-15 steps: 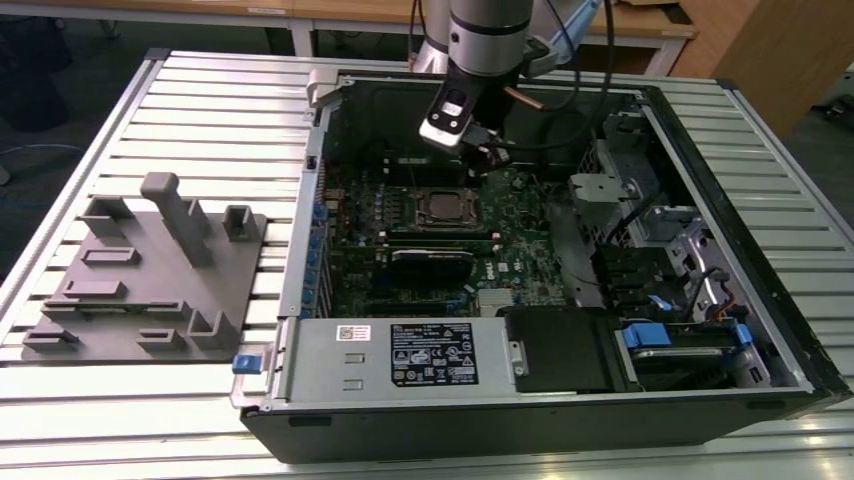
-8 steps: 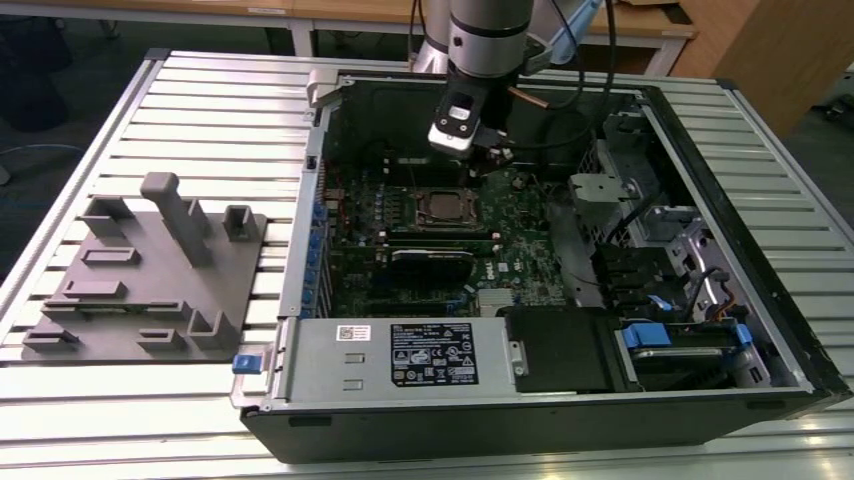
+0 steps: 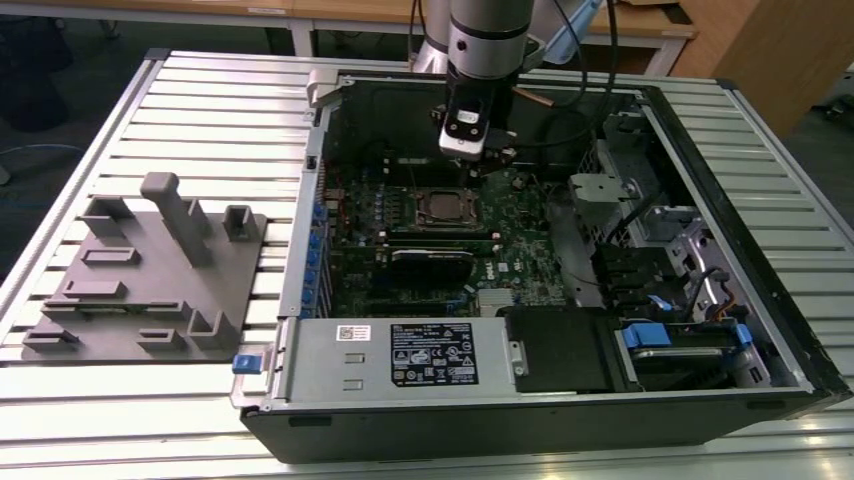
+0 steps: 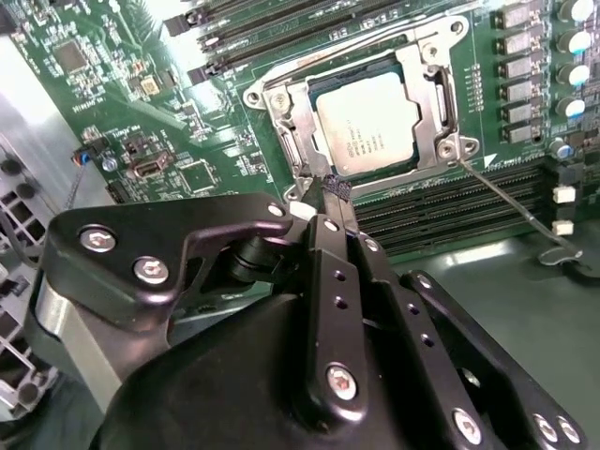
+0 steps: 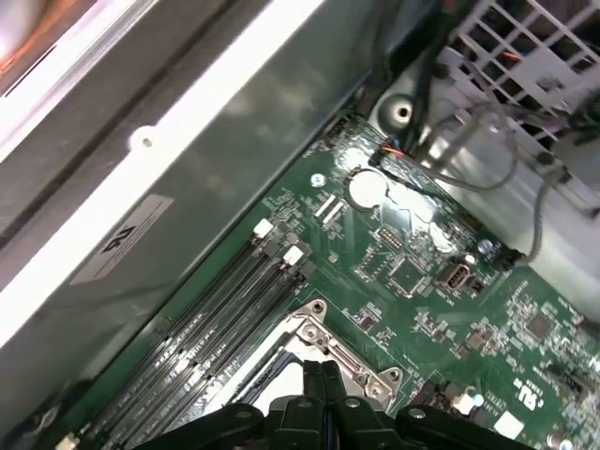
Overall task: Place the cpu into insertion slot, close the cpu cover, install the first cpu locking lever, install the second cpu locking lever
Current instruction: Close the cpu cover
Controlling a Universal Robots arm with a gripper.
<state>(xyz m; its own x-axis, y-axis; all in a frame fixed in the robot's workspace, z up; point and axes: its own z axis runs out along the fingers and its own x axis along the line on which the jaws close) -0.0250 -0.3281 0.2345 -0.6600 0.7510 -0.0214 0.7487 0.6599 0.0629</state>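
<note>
Biggest thing here is the slatted metal worktop [image 3: 200,90]. In the exterior view an open computer case [image 3: 534,425] lies on its side and covers everything from the middle out to 3 o'clock, and a grey moulded fixture [image 3: 147,280] sits at 9 o'clock just beside it. The arm [image 3: 487,30] drops in from 12 o'clock over the green motherboard [image 3: 514,215]. The hand [image 3: 483,160] shows at roughly 1 o'clock from the insertion slot [image 3: 422,222], low inside the case. In both wrist views the black fingers [image 4: 330,244] are pressed flat together with nothing between them, so the hand [image 5: 323,370] is closed and empty. The second wrist view puts the hand's tip [image 4: 334,187] right at one corner of the socket frame, touching it or as good as; can't tell which. The cpu cover [image 4: 292,127] is folded down flat, and the cpu [image 4: 370,122] is seated in the insertion slot [image 4: 319,86], silver top showing through the cover's window. A thin wire lever [image 4: 511,202] runs out from another corner of the frame, slanting across the memory slots.
</note>
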